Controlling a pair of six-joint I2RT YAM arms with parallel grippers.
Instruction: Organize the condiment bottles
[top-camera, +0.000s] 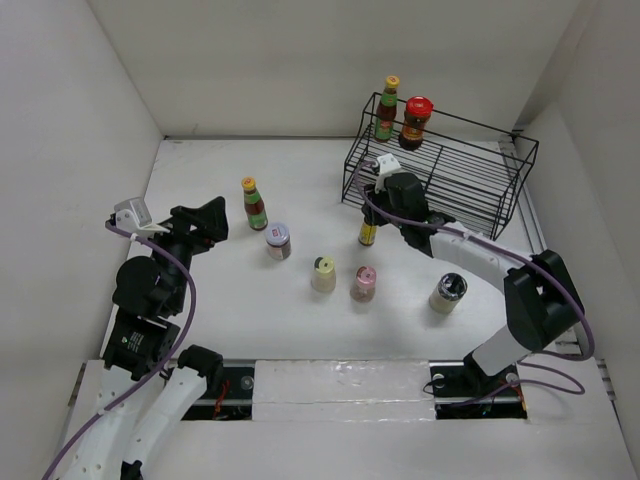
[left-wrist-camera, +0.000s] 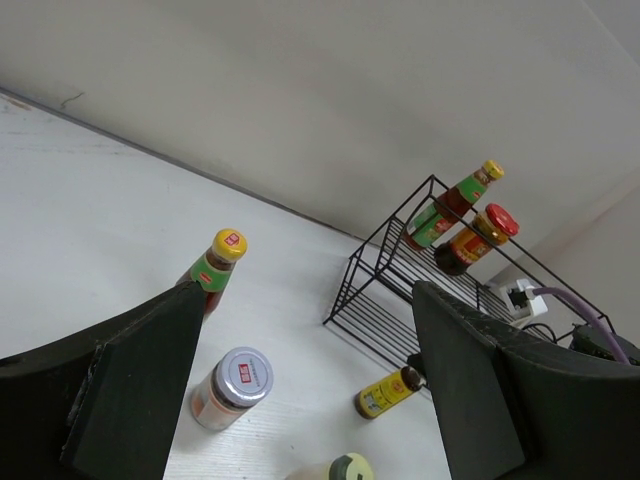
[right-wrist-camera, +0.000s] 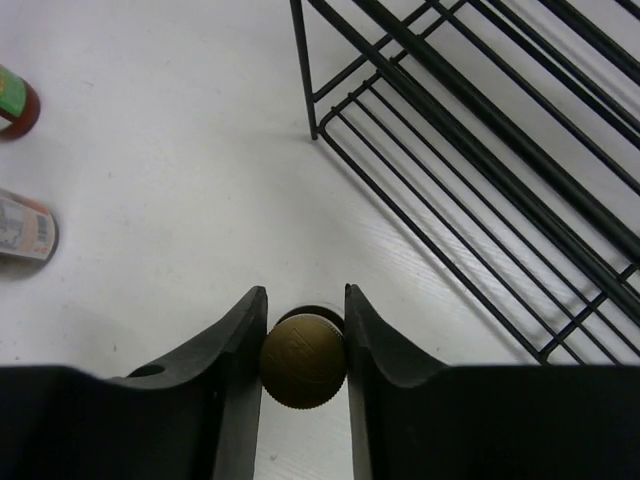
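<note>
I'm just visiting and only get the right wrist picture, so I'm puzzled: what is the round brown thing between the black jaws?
Observer: It's the cap of a slim bottle with a yellow label, standing on the table in front of the wire rack.
Operator: Is anything on that rack yet?
Observer: Two things: a yellow-capped bottle and a red-lidded jar, side by side on its upper tier.
Operator: And the other arm?
Observer: The left gripper is open and empty, off to the left, away from the rack.
</note>
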